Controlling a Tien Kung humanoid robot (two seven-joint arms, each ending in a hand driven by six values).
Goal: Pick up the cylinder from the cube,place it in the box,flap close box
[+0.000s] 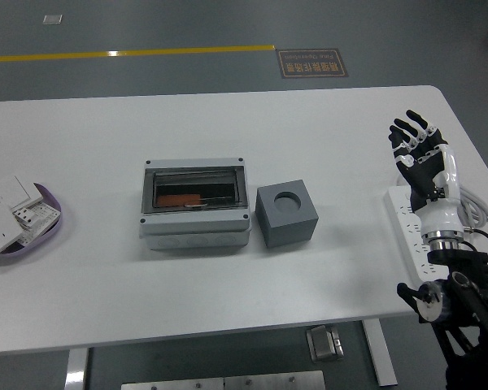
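A grey cube (287, 214) with an empty round hole in its top stands at the table's middle. Just left of it sits a light grey box (196, 204) with its dark see-through flap shut; an orange object (180, 199) shows through the flap inside. My right hand (420, 149) is raised upright over the table's right side, fingers spread and holding nothing, well to the right of the cube. My left arm is out of view.
A white power strip (411, 227) with a cable lies under my right forearm at the right edge. A purple tray (32, 234) with white switch plates sits at the far left edge. No person is at the table.
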